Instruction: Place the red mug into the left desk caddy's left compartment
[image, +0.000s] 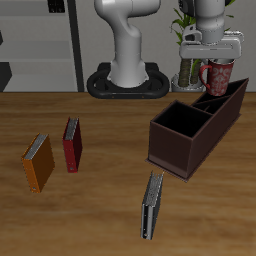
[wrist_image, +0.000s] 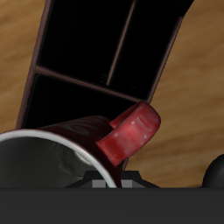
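My gripper (image: 218, 60) is shut on the red mug (image: 216, 77) and holds it in the air above the back, taller end of the desk caddy (image: 170, 150). The caddy is a long dark maroon-brown box with a black inside. Its back compartment (image: 219, 99) lies just under the mug. In the wrist view the mug's pale rim and grey inside (wrist_image: 39, 171) and its red handle (wrist_image: 131, 133) show close up. Beyond them is the caddy's black inside with its dividing walls (wrist_image: 87, 83). The mug hides part of the caddy there.
A small red book (image: 71, 145) and an orange book (image: 38, 162) lie away from the caddy. A grey book (image: 152, 205) lies near the table's front edge. A potted plant (image: 189, 55) stands at the back, close beside the mug. The robot's base (image: 125, 82) is at the back.
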